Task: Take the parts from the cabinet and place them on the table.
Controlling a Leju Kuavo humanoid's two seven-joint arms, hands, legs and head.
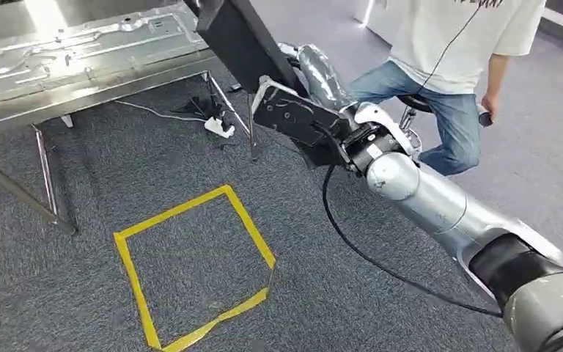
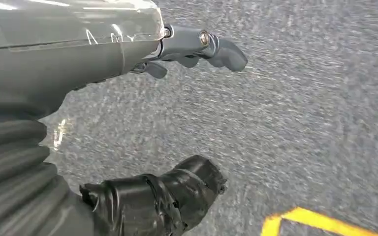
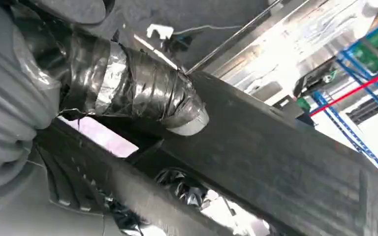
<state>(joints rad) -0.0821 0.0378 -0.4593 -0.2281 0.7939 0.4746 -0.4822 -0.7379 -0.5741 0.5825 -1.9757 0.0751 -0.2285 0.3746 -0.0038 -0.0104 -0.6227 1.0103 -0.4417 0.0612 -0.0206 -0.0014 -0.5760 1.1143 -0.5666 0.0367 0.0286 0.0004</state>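
Black flat part [image 1: 238, 40], long and slab-like, held up over the carpet, just beside the metal counter [image 1: 81, 66]; its upper end runs out of frame. Right hand [image 1: 304, 121] grips its lower end: taped thumb [image 3: 142, 96] pressed on one face, fingers [image 3: 187, 189] wrapped under the other. Left hand [image 2: 177, 113] hangs apart from the part, over bare carpet, thumb and fingers spread, holding nothing. Grey carpet [image 1: 81, 191] below the counter carries a yellow tape square [image 1: 194, 268]. White power strip [image 1: 220, 128] lies by the counter's leg. Person in jeans [image 1: 447, 73] sits beyond the part.
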